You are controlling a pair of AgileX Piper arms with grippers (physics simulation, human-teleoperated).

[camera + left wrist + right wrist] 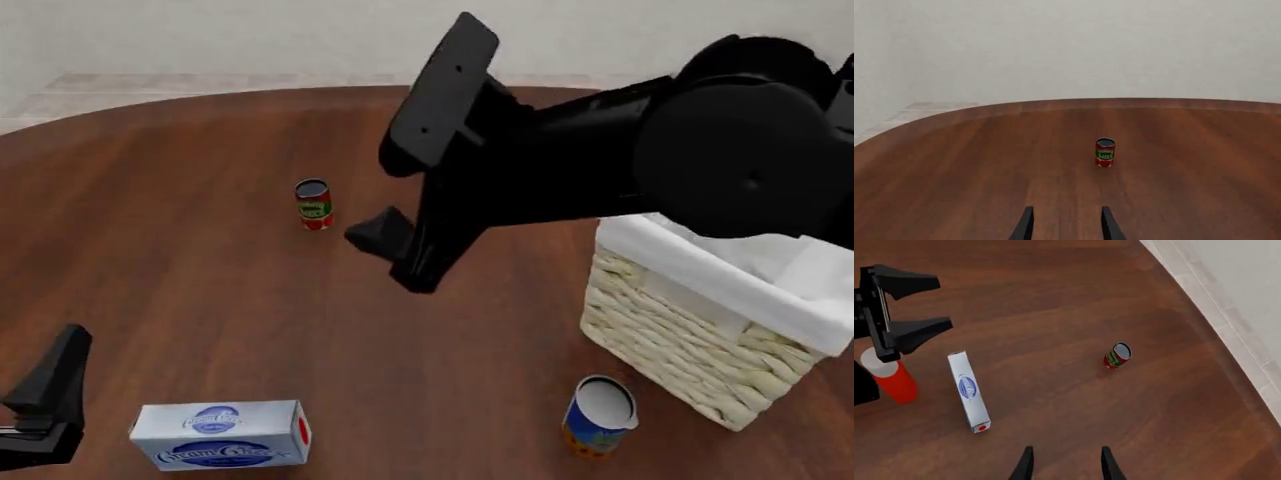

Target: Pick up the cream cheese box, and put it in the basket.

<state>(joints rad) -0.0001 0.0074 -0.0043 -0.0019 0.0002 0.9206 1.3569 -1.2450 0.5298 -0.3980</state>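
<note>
The cream cheese box [220, 435] lies flat on the wooden table near the front left; it is white with blue oval logos and a red end. In the right wrist view the box [969, 391] shows as a long narrow carton. My left gripper [47, 400] stands open just left of the box, apart from it, with nothing between its fingers [1025, 225]. My right gripper [398, 255] hangs open and empty over the table's middle, far from the box. The basket [681, 340], woven wicker with a white liner, stands at the right under the right arm.
A red tomato sauce can [312, 204] stands upright mid-table, ahead of the left gripper [1066, 222]. A blue-and-orange can [598, 415] stands in front of the basket. A red bottle with a white cap [894, 375] stands beside the left arm. The table's curved far edge meets a pale floor.
</note>
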